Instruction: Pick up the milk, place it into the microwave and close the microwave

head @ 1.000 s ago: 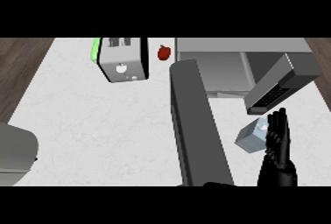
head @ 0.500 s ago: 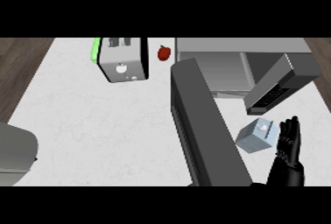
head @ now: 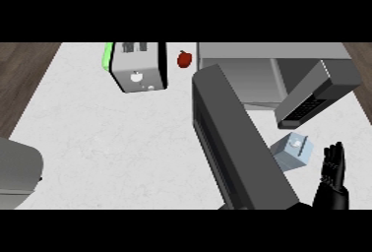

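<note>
The milk (head: 293, 150) lies on the white table (head: 109, 142), just to the left of the right robot hand (head: 333, 177) and slightly beyond its fingertips; a narrow strip of table shows between them, so they appear to be apart, though the steep view makes that hard to judge. The right robot hand stands at the lower right with its fingers straight and close together, pointing away from the robot, and it holds nothing. Compared with half a second ago, this robot hand has drawn back toward the lower edge and a little to the right, so the carton that was level with its fingers now sits ahead of them; the milk itself has not moved. The milk is a small pale blue carton with a white round cap on its top face, turned at an angle to the table's edge. To its left runs the long dark open door (head: 236, 147) of the microwave (head: 247, 74), whose grey cavity lies beyond the robot hand. The left robot hand is out of sight.
</note>
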